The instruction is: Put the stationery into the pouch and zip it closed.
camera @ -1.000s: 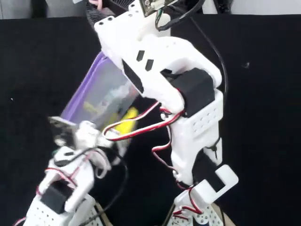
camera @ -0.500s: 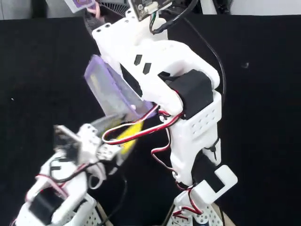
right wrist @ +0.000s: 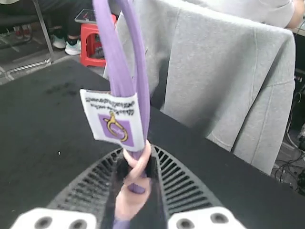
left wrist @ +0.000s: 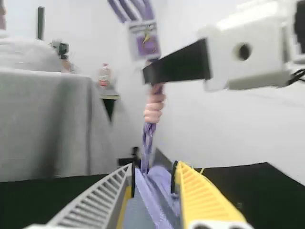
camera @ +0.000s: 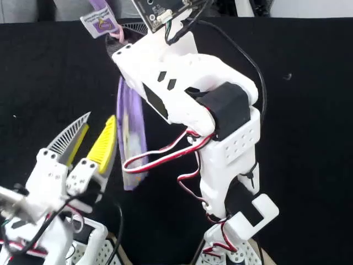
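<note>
The left claw (camera: 100, 118) is part open, near the low end of the soft purple pouch (camera: 131, 138); the pouch hangs thin-side-on over the black table (camera: 309, 110); it looks light and floppy and may swing; farther up, the right claw (camera: 118, 45) pinches its pink pull (right wrist: 136, 188), a good place to hold; the table's back edge is close behind, so room lies nearer.

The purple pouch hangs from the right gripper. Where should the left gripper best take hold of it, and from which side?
Probably the pouch by its free lower end, coming from below, with one finger on each flat face. It hangs thin and edge-on from the right gripper, which pinches its top, so the broad faces suit the open left gripper.
</note>
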Controlling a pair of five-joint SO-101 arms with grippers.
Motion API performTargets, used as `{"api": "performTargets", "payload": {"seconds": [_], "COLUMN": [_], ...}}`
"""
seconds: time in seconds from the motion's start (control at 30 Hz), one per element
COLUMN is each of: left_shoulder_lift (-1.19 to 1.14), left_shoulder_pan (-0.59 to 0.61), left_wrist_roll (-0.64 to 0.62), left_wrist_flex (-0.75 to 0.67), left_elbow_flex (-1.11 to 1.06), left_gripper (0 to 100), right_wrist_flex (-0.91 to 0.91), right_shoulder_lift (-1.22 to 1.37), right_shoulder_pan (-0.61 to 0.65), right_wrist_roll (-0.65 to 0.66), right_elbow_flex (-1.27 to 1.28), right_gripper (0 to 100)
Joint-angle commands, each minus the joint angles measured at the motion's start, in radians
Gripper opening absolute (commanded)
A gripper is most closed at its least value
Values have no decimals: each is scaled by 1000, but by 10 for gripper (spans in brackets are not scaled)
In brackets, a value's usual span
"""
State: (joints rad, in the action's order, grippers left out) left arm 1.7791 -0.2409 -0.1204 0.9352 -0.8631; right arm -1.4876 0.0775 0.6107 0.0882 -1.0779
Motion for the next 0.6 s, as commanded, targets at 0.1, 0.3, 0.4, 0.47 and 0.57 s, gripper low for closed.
{"api": "performTargets", "payload": {"seconds": [0.1,0.3,0.4,0.47,0.57], "left_shoulder_lift": [-11,-9,-11,-11,-11], "left_shoulder_pan": [-228,-85,73,180,306], "left_wrist_roll": [8,115,153,157,157], "left_wrist_flex": [35,35,35,35,44], "left_elbow_flex": [105,125,151,151,130], "left_gripper": [157,155,155,155,155], "right_wrist_flex": [-2,-40,-78,-106,-114], "right_shoulder_lift": [5,-2,-2,-2,-2], "right_shoulder_pan": [9,-48,-95,-129,-204], "right_wrist_roll": [9,9,38,51,51], "right_elbow_flex": [-10,-76,-139,-188,-234], "right_gripper": [11,11,11,11,11]}}
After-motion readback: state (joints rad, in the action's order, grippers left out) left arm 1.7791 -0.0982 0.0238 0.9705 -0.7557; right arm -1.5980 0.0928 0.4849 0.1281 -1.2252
